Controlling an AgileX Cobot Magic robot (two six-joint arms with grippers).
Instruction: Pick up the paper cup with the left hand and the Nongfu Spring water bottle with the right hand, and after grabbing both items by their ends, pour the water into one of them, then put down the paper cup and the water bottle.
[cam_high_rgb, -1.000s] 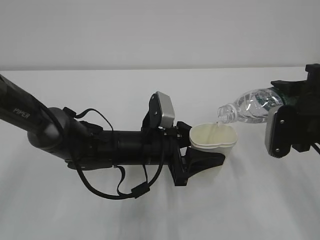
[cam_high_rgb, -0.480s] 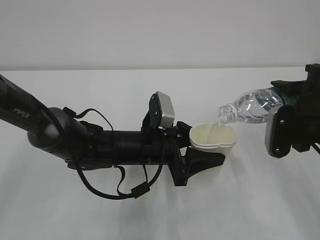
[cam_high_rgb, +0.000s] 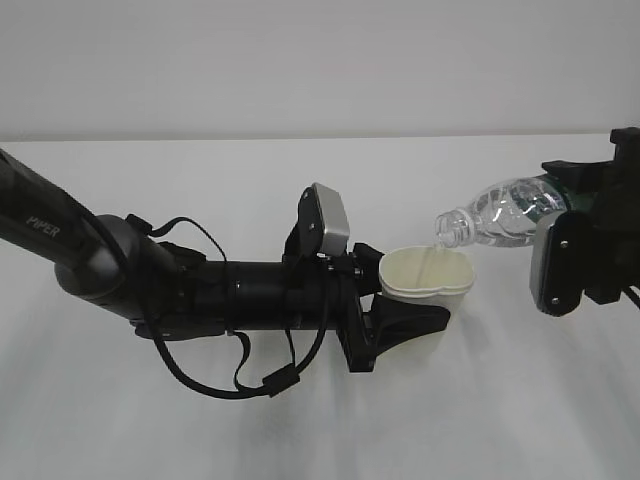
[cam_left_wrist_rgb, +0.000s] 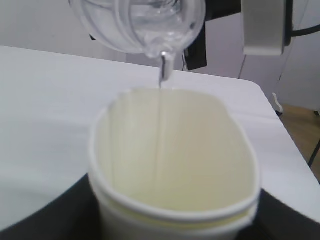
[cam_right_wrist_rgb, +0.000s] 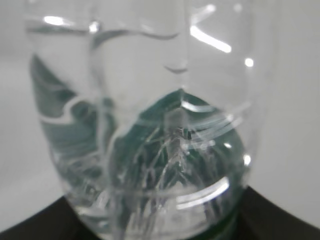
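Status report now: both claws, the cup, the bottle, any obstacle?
Left claw shut on paper cup, rim squeezed oval. Right claw holds tilted bottle; thin water stream entering cup. Nothing in the way.

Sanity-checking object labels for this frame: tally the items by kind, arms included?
Paper cup: 1
Water bottle: 1
Robot arms: 2, the left arm and the right arm
Total: 4

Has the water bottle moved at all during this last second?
No. The water bottle keeps its tilt, its mouth still right above the paper cup rim, at the same spot against the table's far edge.
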